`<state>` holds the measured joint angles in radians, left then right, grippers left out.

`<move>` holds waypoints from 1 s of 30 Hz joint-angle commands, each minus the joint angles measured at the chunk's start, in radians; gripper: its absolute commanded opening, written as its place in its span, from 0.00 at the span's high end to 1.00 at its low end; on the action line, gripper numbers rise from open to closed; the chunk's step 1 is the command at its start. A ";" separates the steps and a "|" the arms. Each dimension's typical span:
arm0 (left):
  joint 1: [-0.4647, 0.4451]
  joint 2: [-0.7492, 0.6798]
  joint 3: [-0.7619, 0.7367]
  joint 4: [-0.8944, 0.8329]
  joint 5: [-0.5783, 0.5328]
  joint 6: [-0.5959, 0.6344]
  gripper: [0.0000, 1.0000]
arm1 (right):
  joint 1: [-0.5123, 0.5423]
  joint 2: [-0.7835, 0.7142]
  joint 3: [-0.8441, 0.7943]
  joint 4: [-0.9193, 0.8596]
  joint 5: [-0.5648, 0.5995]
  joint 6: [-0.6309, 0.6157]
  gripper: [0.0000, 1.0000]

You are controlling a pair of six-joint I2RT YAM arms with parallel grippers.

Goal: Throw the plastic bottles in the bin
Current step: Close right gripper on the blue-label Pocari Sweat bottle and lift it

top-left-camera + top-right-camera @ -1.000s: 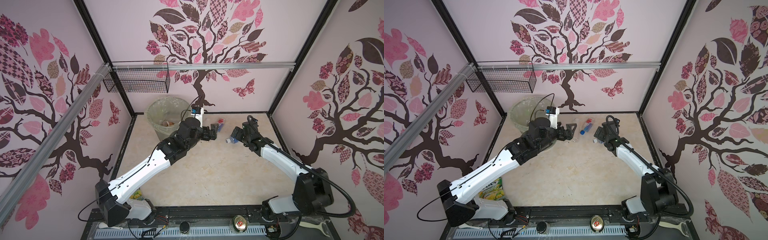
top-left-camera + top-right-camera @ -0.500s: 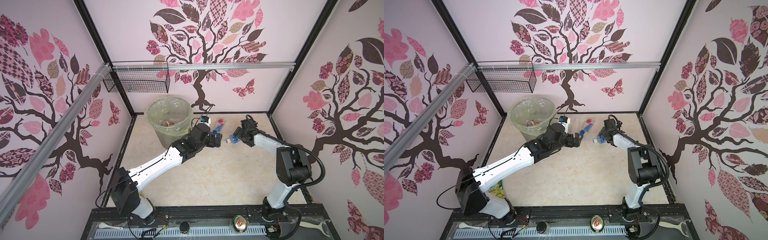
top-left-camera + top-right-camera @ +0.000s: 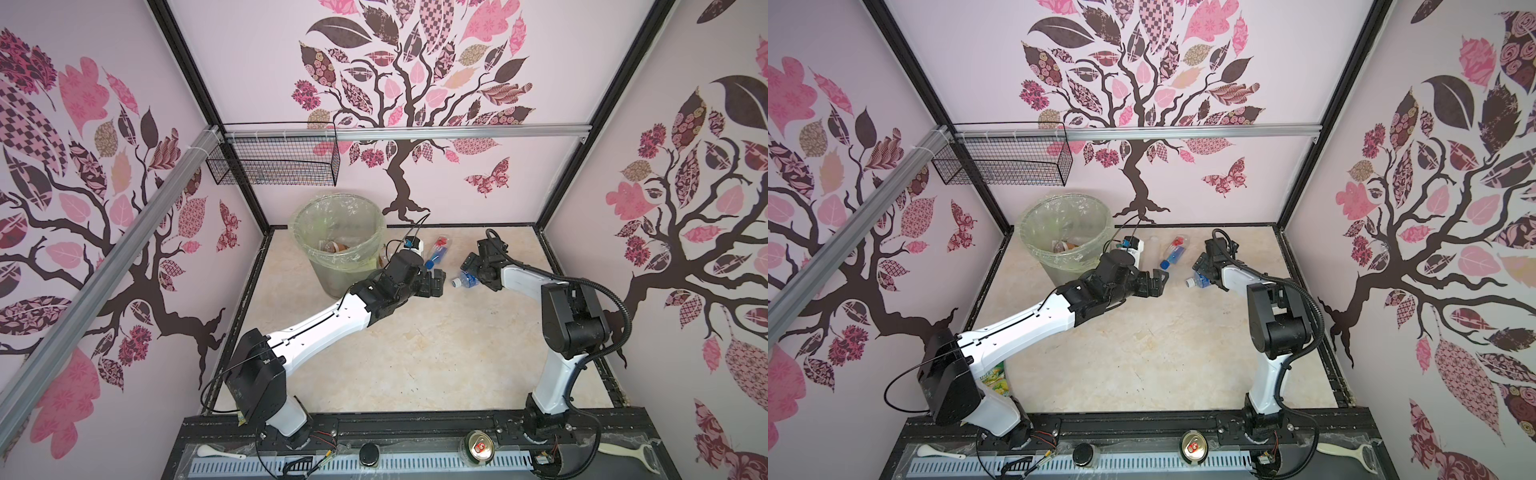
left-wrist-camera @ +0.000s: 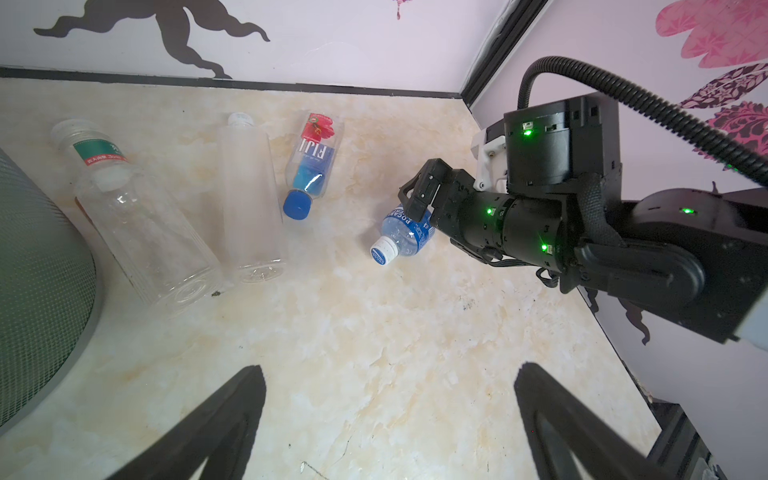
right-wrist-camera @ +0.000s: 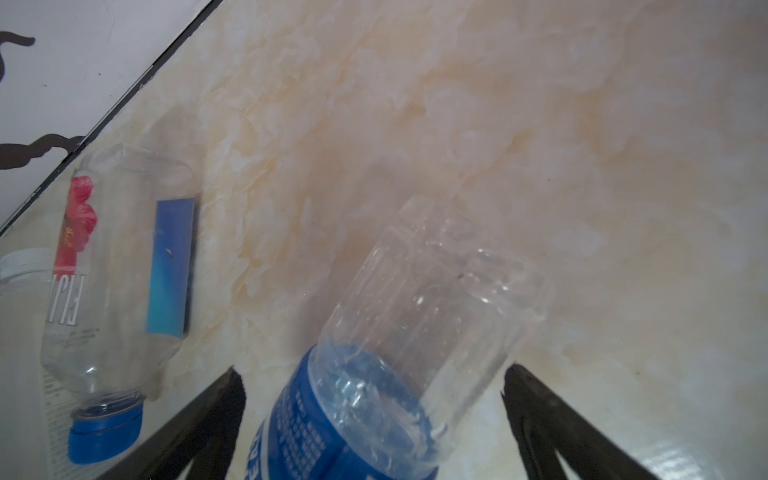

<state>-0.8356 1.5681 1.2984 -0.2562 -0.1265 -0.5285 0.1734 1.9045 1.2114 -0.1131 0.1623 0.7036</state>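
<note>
As it gapes, the right end effector [image 5: 372, 374] straddles the blue-labelled bottle [image 5: 419, 316].

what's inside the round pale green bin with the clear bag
In a top view, the round pale green translucent bin holds a few small plastic bottles, one brownish. The clear bag liner and near wall hide anything deeper.

Our left arm [image 3: 324, 320] stretches forward toward the middle, left claw [image 4: 390, 369] spread wide. Our right arm [image 3: 523, 279] bends sharply at the elbow, right claw [image 5: 372, 372] low, jaws wide apart.
</note>
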 commanded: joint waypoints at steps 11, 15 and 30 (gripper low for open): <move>0.017 -0.021 0.013 -0.081 0.017 -0.015 0.02 | -0.004 0.035 -0.020 0.064 -0.100 0.006 0.31; 0.018 -0.075 -0.050 -0.075 -0.011 -0.050 0.02 | -0.005 0.017 -0.059 0.066 -0.144 -0.004 0.37; 0.017 -0.177 -0.197 -0.048 0.017 -0.206 0.02 | 0.004 -0.306 -0.392 0.195 -0.310 -0.029 0.46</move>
<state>-0.8207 1.4063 1.1278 -0.3237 -0.1299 -0.6907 0.1696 1.6695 0.8383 0.0921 -0.0933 0.6914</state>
